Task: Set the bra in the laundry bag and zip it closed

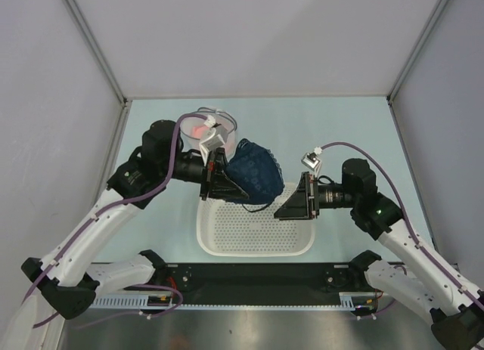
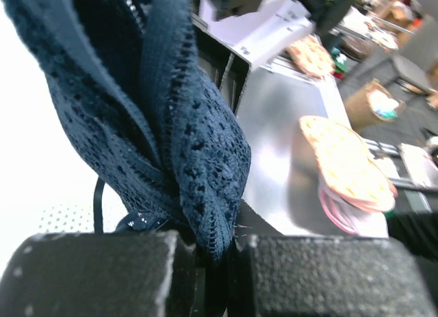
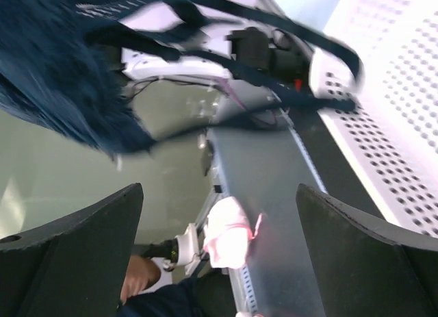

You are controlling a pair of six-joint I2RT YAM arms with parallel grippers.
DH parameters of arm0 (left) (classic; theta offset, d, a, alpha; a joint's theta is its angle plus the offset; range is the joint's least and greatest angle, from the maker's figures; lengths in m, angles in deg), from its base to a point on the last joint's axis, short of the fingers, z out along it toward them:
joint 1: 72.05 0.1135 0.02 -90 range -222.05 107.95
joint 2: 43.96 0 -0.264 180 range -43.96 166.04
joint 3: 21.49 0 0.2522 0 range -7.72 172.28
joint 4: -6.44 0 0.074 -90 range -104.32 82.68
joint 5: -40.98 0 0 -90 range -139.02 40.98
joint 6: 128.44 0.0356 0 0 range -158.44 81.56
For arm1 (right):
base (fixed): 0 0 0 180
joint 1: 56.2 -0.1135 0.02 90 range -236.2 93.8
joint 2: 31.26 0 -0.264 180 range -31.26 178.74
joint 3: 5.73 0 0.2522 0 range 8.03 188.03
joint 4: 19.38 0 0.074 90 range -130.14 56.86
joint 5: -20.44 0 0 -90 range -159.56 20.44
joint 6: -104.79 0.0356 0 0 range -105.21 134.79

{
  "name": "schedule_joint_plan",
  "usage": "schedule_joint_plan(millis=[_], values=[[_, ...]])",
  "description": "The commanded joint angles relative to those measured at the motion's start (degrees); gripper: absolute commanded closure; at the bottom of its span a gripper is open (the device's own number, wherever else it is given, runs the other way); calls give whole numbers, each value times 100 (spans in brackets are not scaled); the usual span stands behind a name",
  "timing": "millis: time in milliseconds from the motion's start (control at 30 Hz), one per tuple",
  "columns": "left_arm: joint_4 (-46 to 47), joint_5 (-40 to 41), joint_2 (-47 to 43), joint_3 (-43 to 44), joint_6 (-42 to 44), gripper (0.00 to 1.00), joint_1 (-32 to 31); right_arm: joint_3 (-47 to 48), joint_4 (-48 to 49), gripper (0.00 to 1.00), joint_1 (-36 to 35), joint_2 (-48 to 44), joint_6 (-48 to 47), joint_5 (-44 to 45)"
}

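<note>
Plainly my left gripper (image 2: 205, 262) was clamped on a fold of the bra (image 2: 185, 153). It held the bra at mid-frame in the top view, over the basket's (image 1: 257, 230) upper rim and just lower right of the bag (image 1: 206, 127), while my right gripper (image 3: 219, 242) stood wide open and empty beside it. I judged the bra light, limp and apt to snag, its thin straps trailing, so best pinched at a bunched cup edge; it was dark navy lace, crumpled into a mound.
</note>
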Motion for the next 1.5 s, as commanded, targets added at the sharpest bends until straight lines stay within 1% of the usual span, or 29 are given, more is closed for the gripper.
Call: schedule_joint_plan(millis=[0,67,233,267,367,400,433,533,567,733,833,1033,1267,1333,1467], values=[[100,-944,202,115,274,100,-1,-202,2372,0,-213,5,1133,-451],[407,-1033,176,27,11,100,-10,-202,2698,0,-362,128,1107,-469],[487,-1253,228,-88,-167,100,-19,-141,3217,0,-503,330,1028,-434],[505,-1306,220,-114,-202,100,-28,-62,3200,0,-512,339,984,-434],[671,-1402,211,-246,-403,100,-98,201,2762,0,-521,436,458,-443],[724,-1516,220,-316,-465,100,-159,385,2386,0,-530,453,65,-425],[794,-1560,272,-343,-562,100,-194,482,2217,0,-547,523,-139,-434],[839,-1517,412,-396,-816,100,-239,737,1909,0,-582,690,-597,-636],[856,-1517,448,-396,-887,100,-256,808,1621,0,-582,734,-703,-679],[1163,-1508,518,-405,-1387,100,-379,905,1741,0,-749,936,-774,-750],[1252,-1569,615,-387,-1520,100,-415,949,1662,0,-898,1016,-949,-759],[1296,-1658,764,-457,-1573,100,-581,967,1653,0,-1039,1077,-1204,-645],[1348,-1719,809,-615,-1591,100,-722,967,1723,0,-1444,1165,-1688,-407],[1366,-1763,800,-642,-1591,100,-740,940,1741,3,-1461,1218,-1741,-390],[1384,-1754,738,-747,-1582,100,-766,826,2179,10,-1496,1192,-1610,-311]])
